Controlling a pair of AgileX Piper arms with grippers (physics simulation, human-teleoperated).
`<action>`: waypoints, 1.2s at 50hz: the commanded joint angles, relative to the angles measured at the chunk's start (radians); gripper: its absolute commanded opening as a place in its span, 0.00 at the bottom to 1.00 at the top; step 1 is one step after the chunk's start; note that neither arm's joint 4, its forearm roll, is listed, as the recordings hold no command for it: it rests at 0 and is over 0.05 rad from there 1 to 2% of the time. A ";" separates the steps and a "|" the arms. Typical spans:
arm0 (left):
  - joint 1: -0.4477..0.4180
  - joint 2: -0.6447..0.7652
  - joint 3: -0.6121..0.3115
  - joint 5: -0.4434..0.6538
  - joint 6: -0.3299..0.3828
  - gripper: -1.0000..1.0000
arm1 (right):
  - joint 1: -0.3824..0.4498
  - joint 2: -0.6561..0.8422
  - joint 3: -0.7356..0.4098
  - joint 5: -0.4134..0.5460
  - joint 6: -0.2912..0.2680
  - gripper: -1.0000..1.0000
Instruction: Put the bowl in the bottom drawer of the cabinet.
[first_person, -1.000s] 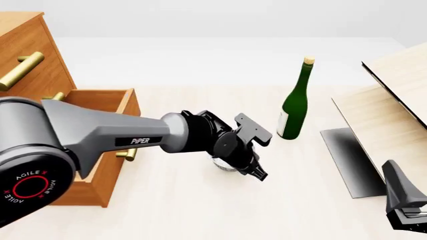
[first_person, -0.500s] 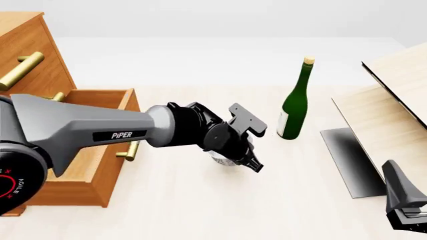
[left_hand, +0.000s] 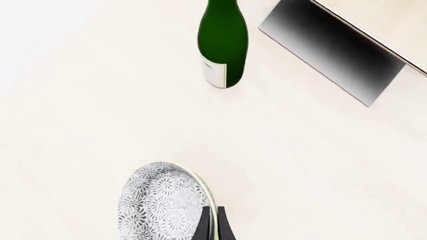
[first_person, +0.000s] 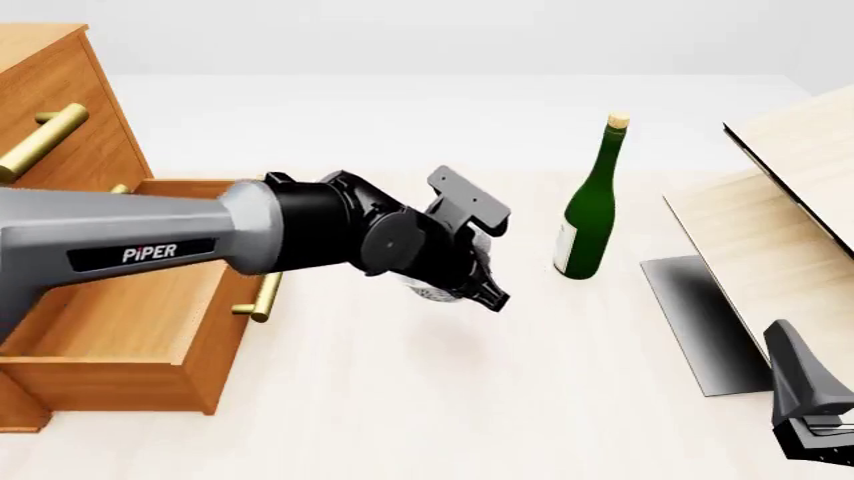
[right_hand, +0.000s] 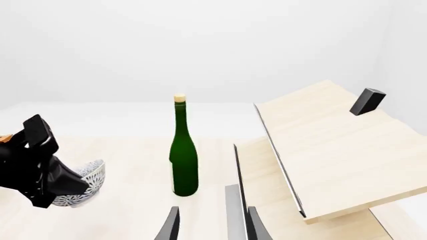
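The bowl (first_person: 430, 292), white with grey speckles, hangs tilted just above the table. My left gripper (first_person: 481, 290) is shut on its rim. In the left wrist view the fingers (left_hand: 203, 226) pinch the edge of the bowl (left_hand: 160, 200). The bowl is just right of the bottom drawer (first_person: 174, 370), which stands pulled open from the orange-brown cabinet (first_person: 60, 110). My right gripper (first_person: 814, 415) rests open at the near right, holding nothing. The right wrist view shows the bowl (right_hand: 85, 186) in the left gripper (right_hand: 63, 187).
A green bottle (first_person: 587, 210) stands upright right of the bowl. A pale wood panel structure (first_person: 781, 215) with a dark base plate (first_person: 694, 320) fills the right side. Brass handles (first_person: 40, 140) stick out from the cabinet's upper drawers.
My left arm has carried the bowl up and leftward, closer to the open drawer. The right arm has not moved.
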 joint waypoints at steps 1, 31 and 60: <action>0.014 -0.081 0.038 -0.007 0.008 0.00 | 0.000 0.000 0.000 0.000 0.000 1.00; 0.128 -0.292 0.154 -0.011 -0.023 0.00 | 0.000 0.000 0.000 0.000 0.000 1.00; 0.303 -0.474 0.319 -0.042 -0.024 0.00 | 0.000 0.000 0.000 0.000 0.000 1.00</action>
